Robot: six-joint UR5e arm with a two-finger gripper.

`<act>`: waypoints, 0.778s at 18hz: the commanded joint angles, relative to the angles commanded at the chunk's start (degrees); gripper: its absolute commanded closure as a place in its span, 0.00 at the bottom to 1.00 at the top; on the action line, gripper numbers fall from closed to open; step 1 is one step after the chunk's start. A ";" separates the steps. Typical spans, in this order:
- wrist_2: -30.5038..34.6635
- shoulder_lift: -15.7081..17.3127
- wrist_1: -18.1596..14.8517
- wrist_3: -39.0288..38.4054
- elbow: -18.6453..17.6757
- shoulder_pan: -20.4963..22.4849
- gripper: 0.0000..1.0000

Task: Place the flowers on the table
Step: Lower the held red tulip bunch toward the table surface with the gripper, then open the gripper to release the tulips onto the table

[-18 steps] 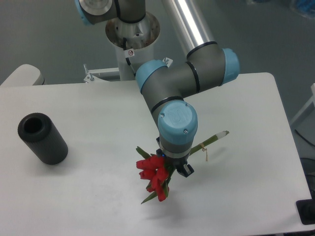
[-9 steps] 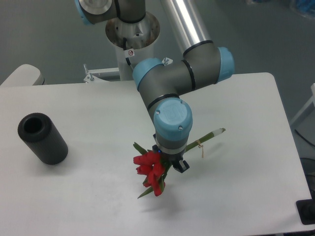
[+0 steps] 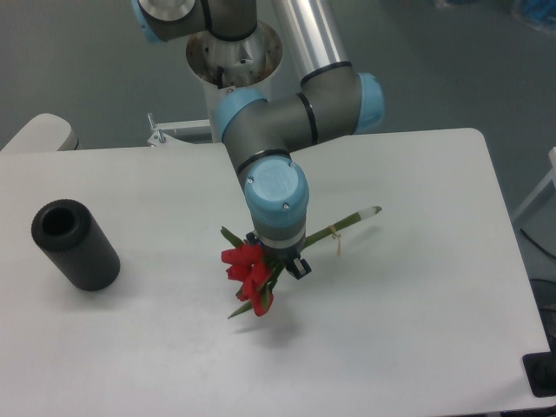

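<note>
End effector (image 3: 280, 263) points down over the worktop (image 3: 417, 330), mostly hidden under the blue wrist cap; it's pinching the tulip bunch (image 3: 248, 278) partway along the stems. Red blooms w/ green leaves stick out lower left of the wrist, stems run up and right to a pale cut end, small tie visible on the stems. Bunch sits tilted, roughly center of worktop; can't tell if blooms touch the surface. Faint shadow just below them. Dark grey hollow cylinder (image 3: 75, 245) stands upright well apart at the left.
</note>
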 joint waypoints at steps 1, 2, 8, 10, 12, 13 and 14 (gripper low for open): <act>0.00 0.00 0.79 0.61 -1.23 -0.09 0.95; 0.09 0.00 1.75 0.88 -2.29 -0.26 0.95; -0.44 1.85 2.29 5.44 -5.46 -0.44 0.92; -0.53 2.29 2.29 6.16 -6.51 -0.70 0.87; -0.62 2.29 2.29 6.16 -6.52 -1.40 0.68; -0.53 2.29 2.29 6.16 -6.43 -2.19 0.59; -0.53 2.29 2.29 6.16 -6.26 -2.81 0.52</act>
